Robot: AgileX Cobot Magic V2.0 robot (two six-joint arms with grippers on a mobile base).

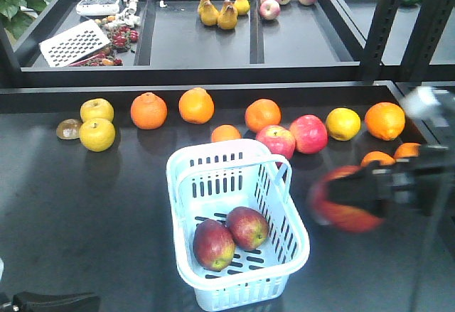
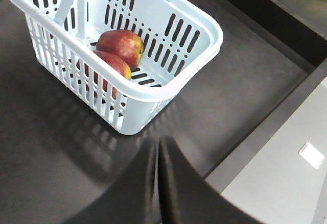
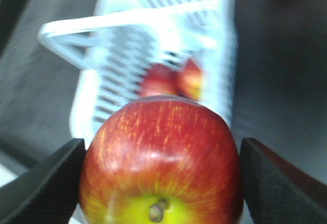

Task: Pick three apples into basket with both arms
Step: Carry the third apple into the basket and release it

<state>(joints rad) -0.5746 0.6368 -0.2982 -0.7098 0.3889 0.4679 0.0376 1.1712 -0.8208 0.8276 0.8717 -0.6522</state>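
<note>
Gripping a glossy dark red apple (image 3: pixel 161 163) with a yellow-green base, the right gripper (image 3: pixel 161 183) presses its black textured pads (image 3: pixel 46 183) against both sides, holding it just right of the basket (image 1: pixel 186 184). Two more maroon apples (image 1: pixel 231 235) lie touching on the slotted pale plastic floor. The left gripper (image 2: pixel 157 183) hangs near the basket's near end, its smooth black fingers pressed together, empty.

We note the right end effector (image 3: pixel 161 183): matte black, textured wedge-shaped fingers (image 3: pixel 41 188). Left end effector (image 2: pixel 157 183): smooth black, tapered.
</note>
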